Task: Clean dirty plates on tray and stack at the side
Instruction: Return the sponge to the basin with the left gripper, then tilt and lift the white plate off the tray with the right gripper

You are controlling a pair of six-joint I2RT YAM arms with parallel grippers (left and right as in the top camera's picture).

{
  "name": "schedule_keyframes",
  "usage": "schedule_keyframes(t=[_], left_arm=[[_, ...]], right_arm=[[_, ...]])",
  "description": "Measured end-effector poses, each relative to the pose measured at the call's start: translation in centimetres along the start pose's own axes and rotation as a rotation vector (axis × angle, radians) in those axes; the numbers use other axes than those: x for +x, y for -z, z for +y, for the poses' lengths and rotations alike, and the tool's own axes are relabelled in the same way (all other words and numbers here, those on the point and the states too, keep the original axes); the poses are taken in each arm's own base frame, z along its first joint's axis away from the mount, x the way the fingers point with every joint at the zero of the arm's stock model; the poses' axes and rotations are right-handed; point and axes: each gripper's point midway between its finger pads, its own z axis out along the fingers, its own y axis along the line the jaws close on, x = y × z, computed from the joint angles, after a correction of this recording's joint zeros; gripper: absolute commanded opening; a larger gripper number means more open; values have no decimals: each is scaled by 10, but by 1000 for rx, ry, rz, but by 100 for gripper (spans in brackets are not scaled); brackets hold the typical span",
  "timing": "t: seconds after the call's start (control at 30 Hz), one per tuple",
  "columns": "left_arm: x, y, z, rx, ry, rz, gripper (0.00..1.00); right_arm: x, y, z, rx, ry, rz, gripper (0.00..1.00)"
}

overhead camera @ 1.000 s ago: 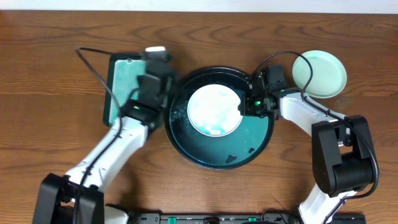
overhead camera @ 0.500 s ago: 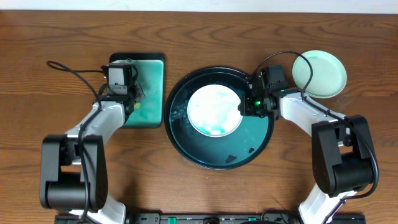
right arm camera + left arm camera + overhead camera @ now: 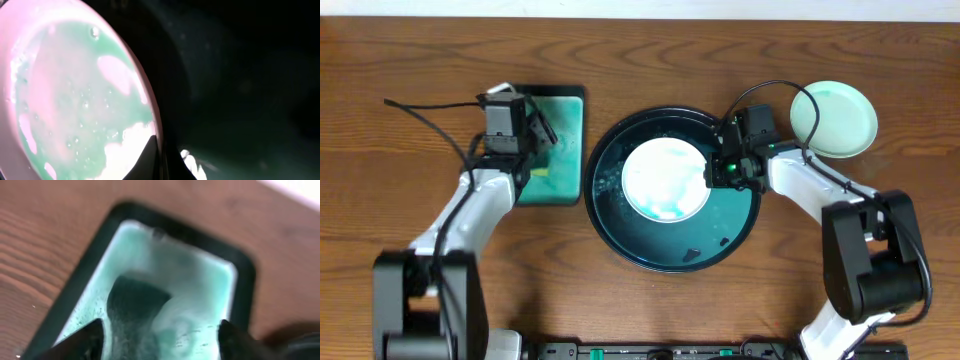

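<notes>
A white plate [image 3: 665,180] with a blue-teal smear lies inside the large round black-rimmed tray [image 3: 730,228]. My right gripper [image 3: 712,172] is shut on that plate's right rim; in the right wrist view its fingertips [image 3: 161,159] pinch the edge of the smeared plate [image 3: 75,100]. A pale mint-green plate [image 3: 833,118] rests on the table to the far right. My left gripper [image 3: 540,135] hangs open over the rectangular teal tray [image 3: 560,165]. Its wide-apart jaws [image 3: 161,342] straddle a dark sponge [image 3: 132,305] lying in that tray.
The rectangular tray [image 3: 240,275] sits just left of the round tray, nearly touching it. A cable [image 3: 430,112] trails left from the left arm. Water with a few small bubbles covers the rectangular tray's floor.
The left arm shifted a little left over the rectangular tray and its jaws opened, leaving the sponge there. The right gripper and white plate stayed put.
</notes>
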Motion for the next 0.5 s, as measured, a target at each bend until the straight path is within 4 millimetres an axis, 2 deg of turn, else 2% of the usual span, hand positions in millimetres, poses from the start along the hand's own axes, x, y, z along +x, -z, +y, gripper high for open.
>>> schedule_keyframes(t=[0.13, 0.33, 0.5], left_arm=[[-17, 18, -7, 31, 6, -54, 80], [-12, 18, -6, 25, 4, -34, 80], [-12, 18, -5, 25, 4, -34, 80]], right_arm=[[-19, 36, 4, 98, 79, -111, 1], [-44, 94, 9, 266, 208, -280, 1], [-52, 106, 13, 413, 384, -324, 1]])
